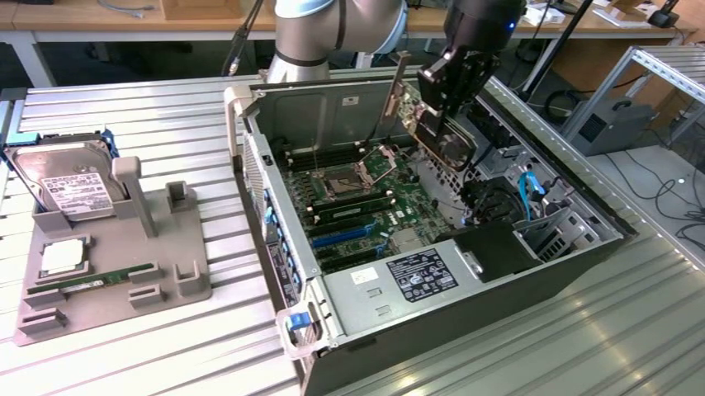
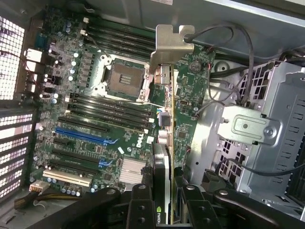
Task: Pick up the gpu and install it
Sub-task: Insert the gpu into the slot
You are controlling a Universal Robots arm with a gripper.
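Exterior view first: looks like we're in the install half of the job, the pickup is done. The gripper (image 1: 443, 124) has its jaws clamped on the gpu (image 1: 432, 140), which hangs on edge above the motherboard (image 1: 352, 202) inside the open case (image 1: 573, 247), silver bracket (image 1: 395, 91) sticking up and not seated in anything yet. My take: the tricky bit is lining the card's bottom edge up with a slot, bracket toward the case's back wall. Wrist view: the gpu (image 2: 183, 109) runs straight out from between the fingers (image 2: 141, 200), pinched on both faces. The blue slots (image 2: 81, 136) sit off to one side of it, so I'd say alignment isn't there yet.
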